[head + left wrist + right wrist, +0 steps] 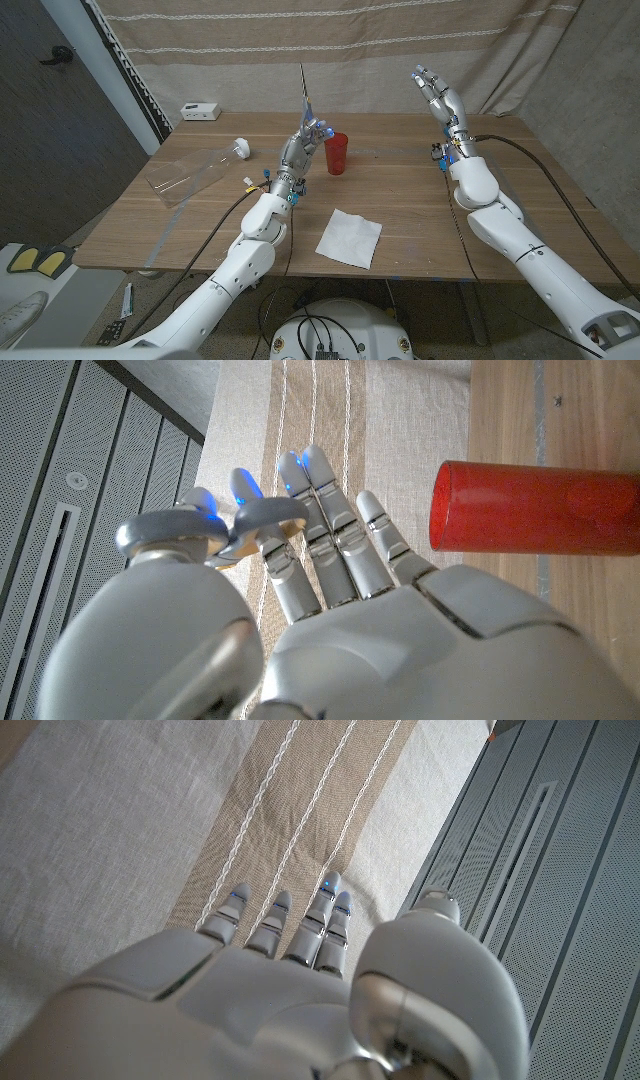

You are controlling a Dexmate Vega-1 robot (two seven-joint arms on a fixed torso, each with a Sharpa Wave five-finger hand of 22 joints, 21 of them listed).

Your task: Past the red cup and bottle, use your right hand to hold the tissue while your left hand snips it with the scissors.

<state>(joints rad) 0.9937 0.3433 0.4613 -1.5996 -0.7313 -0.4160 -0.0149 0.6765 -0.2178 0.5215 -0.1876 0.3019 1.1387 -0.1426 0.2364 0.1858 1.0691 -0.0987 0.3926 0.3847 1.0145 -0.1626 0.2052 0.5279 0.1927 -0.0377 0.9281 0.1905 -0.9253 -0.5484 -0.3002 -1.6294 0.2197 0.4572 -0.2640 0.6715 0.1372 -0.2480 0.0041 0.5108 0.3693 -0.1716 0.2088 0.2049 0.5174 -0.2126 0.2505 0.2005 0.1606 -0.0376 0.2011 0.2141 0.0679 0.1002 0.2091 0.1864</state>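
Observation:
My left hand (303, 140) is raised over the table's middle and holds the scissors (304, 88), whose thin blades point straight up. In the left wrist view its thumb (175, 532) and a finger each pass through a handle loop. The red cup (337, 153) (540, 508) stands upright just right of that hand. A clear plastic bottle (192, 172) with a white cap lies on its side at the left. The white tissue (350, 237) lies flat near the front edge, untouched. My right hand (438, 93) (290, 970) is lifted high at the back right, fingers spread, holding nothing.
A small white box (201, 111) sits at the table's back left corner. A striped curtain (330, 40) hangs close behind the wooden table (420, 220). Cables run along both forearms.

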